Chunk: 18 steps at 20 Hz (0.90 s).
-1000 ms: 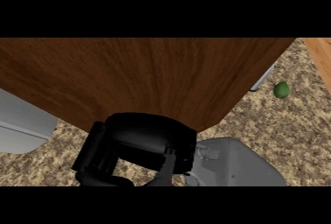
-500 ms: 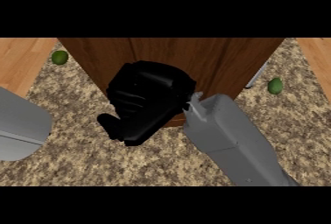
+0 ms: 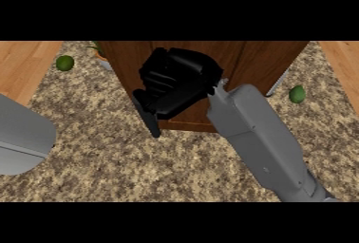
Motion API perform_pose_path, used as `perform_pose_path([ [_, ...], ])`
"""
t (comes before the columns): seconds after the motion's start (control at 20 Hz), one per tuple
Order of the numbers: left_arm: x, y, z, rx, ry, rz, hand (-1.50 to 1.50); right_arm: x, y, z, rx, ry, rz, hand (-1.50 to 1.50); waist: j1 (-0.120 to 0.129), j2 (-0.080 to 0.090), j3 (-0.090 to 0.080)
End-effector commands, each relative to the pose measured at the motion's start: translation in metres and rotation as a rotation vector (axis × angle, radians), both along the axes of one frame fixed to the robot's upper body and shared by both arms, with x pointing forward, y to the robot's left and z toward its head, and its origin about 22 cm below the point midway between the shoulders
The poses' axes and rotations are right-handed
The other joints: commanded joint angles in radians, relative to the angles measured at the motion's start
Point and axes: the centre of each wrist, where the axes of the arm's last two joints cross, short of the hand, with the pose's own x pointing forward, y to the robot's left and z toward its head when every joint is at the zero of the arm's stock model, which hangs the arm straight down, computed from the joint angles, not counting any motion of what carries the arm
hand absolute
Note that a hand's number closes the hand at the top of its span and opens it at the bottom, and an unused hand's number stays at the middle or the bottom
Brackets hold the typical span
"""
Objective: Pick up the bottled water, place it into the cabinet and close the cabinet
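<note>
The dark wooden cabinet (image 3: 259, 61) stands at the top middle of the head view, its door front facing me. My right hand (image 3: 175, 80) lies against that door, fingers relaxed and pointing down-left, one fingertip (image 3: 151, 126) reaching past the door's lower edge. The grey right forearm (image 3: 263, 142) comes in from the lower right. No bottled water shows anywhere; I cannot tell whether it is inside the cabinet. Of the left arm only the grey forearm (image 3: 21, 137) shows at the left edge, its hand out of view.
Speckled stone counter (image 3: 140, 171) fills the lower part. Two small green fruits lie on it, one at the upper left (image 3: 64, 62) and one right of the cabinet (image 3: 297, 94). Something green and orange (image 3: 98, 50) peeks out at the cabinet's left. Light wood (image 3: 21, 61) borders both upper corners.
The wooden door filled the top of the view a second ago; now it looks narrower and farther. My right hand has moved up and right with it, and the left forearm is still in view.
</note>
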Motion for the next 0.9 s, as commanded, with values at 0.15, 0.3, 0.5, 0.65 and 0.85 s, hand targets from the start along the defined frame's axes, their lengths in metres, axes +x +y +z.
perform_pose_path([
  [0.15, 0.0, -0.002, -0.012, -0.008, 0.017, -0.011, -1.5, 0.028, -0.016, 0.024, 0.057, -0.083, -0.16, 1.5, -0.007, 0.013, 0.005],
  [0.3, 0.004, -0.004, -0.009, 0.001, 0.011, -0.011, -1.5, 0.03, -0.026, 0.033, 0.076, -0.156, -0.213, -1.5, -0.013, 0.012, 0.005],
  [0.5, 0.007, -0.002, -0.01, 0.004, 0.014, -0.027, -1.5, 0.034, -0.011, 0.062, 0.079, -0.202, -0.279, -1.5, 0.003, 0.016, 0.004],
  [0.65, 0.009, -0.002, -0.001, 0.022, 0.003, -0.044, -1.5, 0.033, -0.014, 0.058, 0.09, -0.214, -0.328, -1.5, 0.002, 0.013, 0.005],
  [0.85, 0.021, -0.005, -0.006, 0.018, 0.007, -0.053, -1.5, 0.033, -0.005, 0.061, 0.1, -0.196, -0.327, -1.5, -0.008, 0.018, 0.004],
])
